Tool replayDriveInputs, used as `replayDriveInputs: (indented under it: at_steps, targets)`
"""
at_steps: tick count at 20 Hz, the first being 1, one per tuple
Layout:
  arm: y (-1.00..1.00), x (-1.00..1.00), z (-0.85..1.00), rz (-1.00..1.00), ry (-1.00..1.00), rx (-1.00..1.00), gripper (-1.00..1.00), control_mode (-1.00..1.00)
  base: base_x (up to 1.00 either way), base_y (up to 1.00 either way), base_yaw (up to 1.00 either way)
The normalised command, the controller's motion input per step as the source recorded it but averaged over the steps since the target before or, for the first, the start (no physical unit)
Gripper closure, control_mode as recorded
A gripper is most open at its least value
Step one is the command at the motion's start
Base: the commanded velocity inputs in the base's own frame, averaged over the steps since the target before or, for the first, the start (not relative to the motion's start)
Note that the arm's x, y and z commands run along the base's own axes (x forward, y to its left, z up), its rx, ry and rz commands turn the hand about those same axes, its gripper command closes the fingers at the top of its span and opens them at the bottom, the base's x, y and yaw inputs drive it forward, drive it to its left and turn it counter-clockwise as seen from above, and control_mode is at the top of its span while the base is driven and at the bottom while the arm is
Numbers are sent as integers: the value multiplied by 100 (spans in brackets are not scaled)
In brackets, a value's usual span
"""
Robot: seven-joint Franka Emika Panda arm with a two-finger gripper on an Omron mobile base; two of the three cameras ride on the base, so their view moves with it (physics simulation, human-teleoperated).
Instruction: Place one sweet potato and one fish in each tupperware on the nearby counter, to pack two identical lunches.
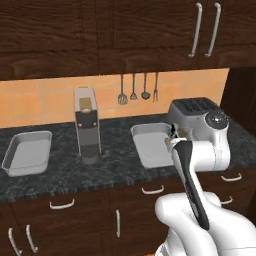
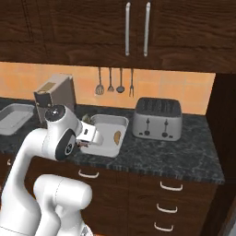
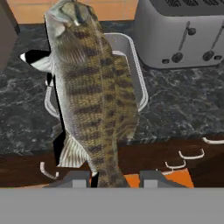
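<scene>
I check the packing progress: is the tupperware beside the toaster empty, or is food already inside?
Not empty. The tupperware beside the toaster already holds one sweet potato; the fish is not yet inside.

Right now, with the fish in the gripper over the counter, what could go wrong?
1. The fish is long and held near its tail by the gripper; it may swing or slip out before release.
2. It looks longer than the near tupperware is wide, so it could catch the rim and land on the counter.
3. A sweet potato already lies inside; the fish may land on it and sit proud.
</scene>
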Motion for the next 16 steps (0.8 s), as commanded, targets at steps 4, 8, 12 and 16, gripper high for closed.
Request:
replayDriveInputs:
  at_steps: [4, 8, 12, 16]
  targets:
    - [0, 0, 0, 0, 0, 0, 100, 100, 74, 34, -21]
    - [-8, 41, -51, -4, 13, -1, 100, -100, 18, 0, -3]
    - [-3, 36, -82, 0, 20, 0, 100, -100, 0, 0, 0]
    - [0, 41, -62, 0, 20, 0, 100, -100, 0, 0, 0]
